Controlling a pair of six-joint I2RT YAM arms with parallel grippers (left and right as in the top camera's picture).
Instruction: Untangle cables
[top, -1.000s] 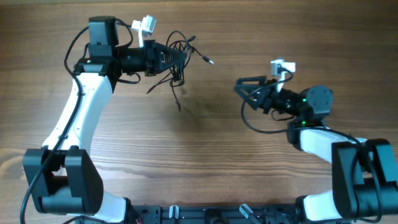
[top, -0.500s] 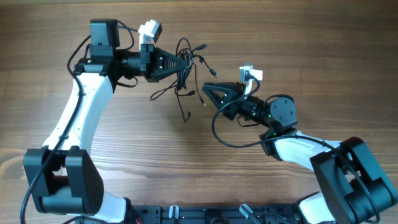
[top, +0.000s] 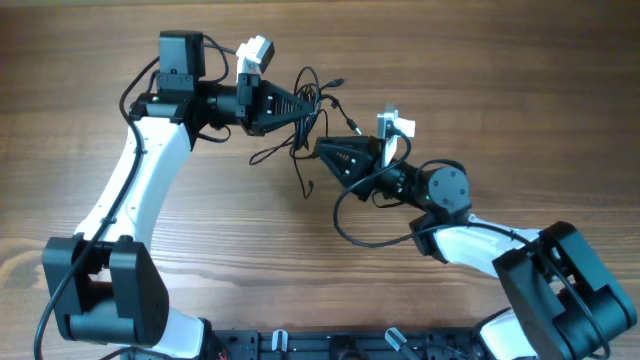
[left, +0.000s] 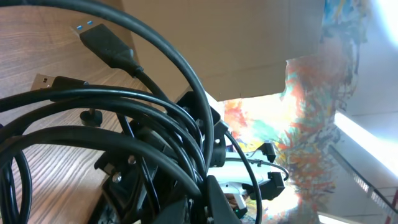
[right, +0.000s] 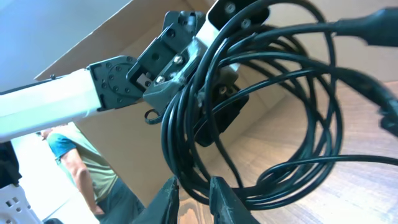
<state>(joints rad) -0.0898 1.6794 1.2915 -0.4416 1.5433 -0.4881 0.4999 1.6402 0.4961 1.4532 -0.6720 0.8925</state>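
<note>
Trailing cables (top: 298, 140), tails toward the near edge, in left claw (top: 316, 108).

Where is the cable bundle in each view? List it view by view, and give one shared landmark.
Overhead: the cable bundle is at upper centre, between the two arms' tips.
Left wrist: it fills the left and centre, close to the lens.
Right wrist: it is a large loop across the centre and right.
Shared landmark: the left gripper, clamped on the bundle. It also shows at top centre in the right wrist view.
</note>
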